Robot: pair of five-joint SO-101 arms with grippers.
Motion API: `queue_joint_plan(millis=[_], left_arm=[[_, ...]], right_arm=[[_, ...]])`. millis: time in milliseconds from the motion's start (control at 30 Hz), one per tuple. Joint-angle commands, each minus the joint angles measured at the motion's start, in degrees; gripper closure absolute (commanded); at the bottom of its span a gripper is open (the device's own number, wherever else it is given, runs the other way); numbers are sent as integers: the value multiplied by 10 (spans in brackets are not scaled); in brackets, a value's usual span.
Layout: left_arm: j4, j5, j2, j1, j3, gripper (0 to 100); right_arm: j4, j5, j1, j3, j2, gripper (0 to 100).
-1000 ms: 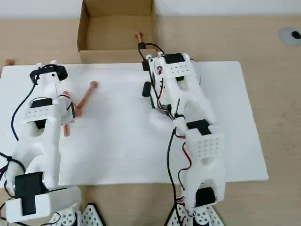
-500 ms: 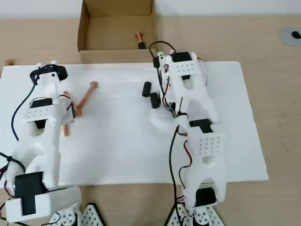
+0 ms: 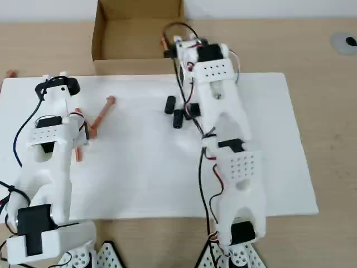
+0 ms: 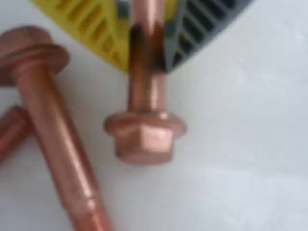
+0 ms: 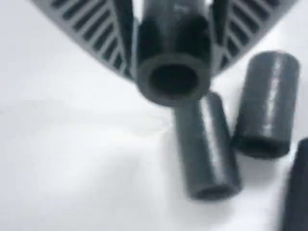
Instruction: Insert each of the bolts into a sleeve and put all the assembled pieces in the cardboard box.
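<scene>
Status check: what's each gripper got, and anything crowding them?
Left gripper shut on a bolt. Right gripper shut on a sleeve. Loose bolt beside the left, loose sleeves beside the right. Not yet joined.

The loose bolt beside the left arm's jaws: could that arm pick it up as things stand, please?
Probably not yet: the left arm has its jaws shut on another bolt. The loose bolt lies uncovered beside it, so only the full jaws stand in the way.

looks to us like a small robotics lab bench: wood-grain table (image 3: 329, 111), white mat (image 3: 139, 167) on top, and a left arm (image 3: 47, 162) and right arm (image 3: 237, 173) with bare wiring.
</scene>
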State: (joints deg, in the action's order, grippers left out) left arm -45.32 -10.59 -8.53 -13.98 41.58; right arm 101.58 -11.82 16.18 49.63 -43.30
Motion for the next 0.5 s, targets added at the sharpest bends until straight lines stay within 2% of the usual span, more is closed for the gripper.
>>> queue_joint_plan(millis=[0,100,367,467], left_arm=[[6,5,-11,-4,4,875],[6,5,-14,-14,7,798],[13,5,-11,-18,4,797],[57,5,-10,-18,22,799]], right_arm=[[9,-3,4,48,7,988],[9,-3,3,50,7,988],[9,-3,4,51,7,988],[9,-3,4,51,7,988]])
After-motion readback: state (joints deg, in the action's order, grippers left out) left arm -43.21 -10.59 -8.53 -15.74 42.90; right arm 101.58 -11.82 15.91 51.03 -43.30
